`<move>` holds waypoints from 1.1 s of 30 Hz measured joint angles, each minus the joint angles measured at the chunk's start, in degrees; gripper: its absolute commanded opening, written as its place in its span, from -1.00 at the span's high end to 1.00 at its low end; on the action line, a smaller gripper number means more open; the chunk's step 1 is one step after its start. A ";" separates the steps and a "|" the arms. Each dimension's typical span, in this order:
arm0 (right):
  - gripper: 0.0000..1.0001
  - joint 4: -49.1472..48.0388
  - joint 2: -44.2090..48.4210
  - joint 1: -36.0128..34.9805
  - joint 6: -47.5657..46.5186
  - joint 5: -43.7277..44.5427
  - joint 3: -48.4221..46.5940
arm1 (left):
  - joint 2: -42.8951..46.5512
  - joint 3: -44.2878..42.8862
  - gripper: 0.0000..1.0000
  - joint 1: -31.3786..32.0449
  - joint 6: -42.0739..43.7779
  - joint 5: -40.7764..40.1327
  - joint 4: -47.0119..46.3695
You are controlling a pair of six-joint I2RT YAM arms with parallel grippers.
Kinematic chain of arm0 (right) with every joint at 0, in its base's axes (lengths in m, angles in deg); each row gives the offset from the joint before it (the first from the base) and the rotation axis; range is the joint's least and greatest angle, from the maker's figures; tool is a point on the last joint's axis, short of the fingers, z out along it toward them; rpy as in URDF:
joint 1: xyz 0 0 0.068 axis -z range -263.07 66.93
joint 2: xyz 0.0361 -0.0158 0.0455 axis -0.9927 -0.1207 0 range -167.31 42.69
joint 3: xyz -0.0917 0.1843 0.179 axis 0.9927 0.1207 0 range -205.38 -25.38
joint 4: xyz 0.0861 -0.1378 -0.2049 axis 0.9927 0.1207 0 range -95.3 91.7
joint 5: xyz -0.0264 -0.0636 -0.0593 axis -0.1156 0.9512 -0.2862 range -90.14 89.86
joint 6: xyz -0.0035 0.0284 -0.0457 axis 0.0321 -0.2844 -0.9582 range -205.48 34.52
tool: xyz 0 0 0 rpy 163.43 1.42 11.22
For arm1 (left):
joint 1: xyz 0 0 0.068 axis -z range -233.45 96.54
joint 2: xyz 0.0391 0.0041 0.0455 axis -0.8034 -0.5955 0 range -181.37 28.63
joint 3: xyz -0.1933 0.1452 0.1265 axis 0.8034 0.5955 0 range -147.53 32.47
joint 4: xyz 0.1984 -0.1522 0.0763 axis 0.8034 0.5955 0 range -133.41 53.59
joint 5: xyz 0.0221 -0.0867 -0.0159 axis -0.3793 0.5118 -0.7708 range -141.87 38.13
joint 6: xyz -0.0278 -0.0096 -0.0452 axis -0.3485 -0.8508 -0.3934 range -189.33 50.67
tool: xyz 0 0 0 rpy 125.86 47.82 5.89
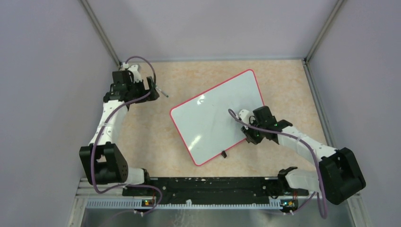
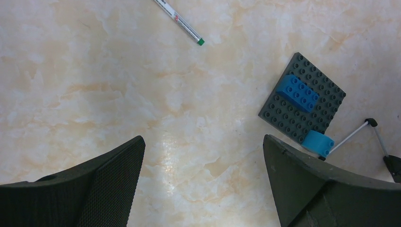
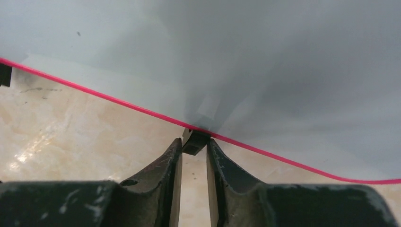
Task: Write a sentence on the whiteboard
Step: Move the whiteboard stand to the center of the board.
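Table (image 1: 283, 80): beige marbled top, glossy. Pale lilac walls (image 1: 42, 71) on three sides, with metal posts (image 1: 100, 30) in the back corners. A black rail (image 1: 213, 185) runs along the near edge.

Left wrist view: pen (image 2: 182, 23) with a silvery printed barrel and green end. It lies flat and diagonal on the table, well apart from a dark grey studded plate (image 2: 316, 120). Oblong blue brick (image 2: 298, 93) sits on the plate, toward one edge. Light blue round brick (image 2: 318, 143) at the plate's near corner; on it or just off it, cannot tell. Thin white rods (image 2: 352, 132) with black ends lie just beside that brick.
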 measured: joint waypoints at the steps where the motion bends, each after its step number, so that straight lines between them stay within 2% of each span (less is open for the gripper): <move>1: 0.23 0.98 0.42 -0.42 -0.39 -0.61 0.00 | -0.28 0.00 -0.97 0.00 0.00 0.00 -0.04; 3: -0.03 2.93 1.49 -1.11 -0.87 -1.73 0.00 | -1.29 0.00 -0.97 0.00 0.00 0.09 -0.07; 5: -0.20 4.11 2.95 -1.40 -1.16 -2.62 0.00 | -2.40 0.04 -0.98 0.00 -0.02 0.20 -0.24; 11: -0.48 6.80 7.89 -1.42 -1.05 -4.17 -1.16 | -9.01 -0.11 -0.98 0.00 -2.89 -1.36 -2.38; 18: -0.61 11.19 11.13 -1.42 -0.04 -7.50 -8.28 | -21.90 -7.82 -0.93 0.00 -5.46 -6.38 -3.50; 23: -0.63 12.09 13.86 -1.42 3.02 -9.55 -11.21 | -28.74 -15.69 -0.88 0.02 -5.29 -10.14 -5.88; 33: -0.67 12.17 14.82 -0.98 9.92 -10.14 -15.47 | -37.20 -21.94 -0.54 2.60 -10.86 -20.24 -8.37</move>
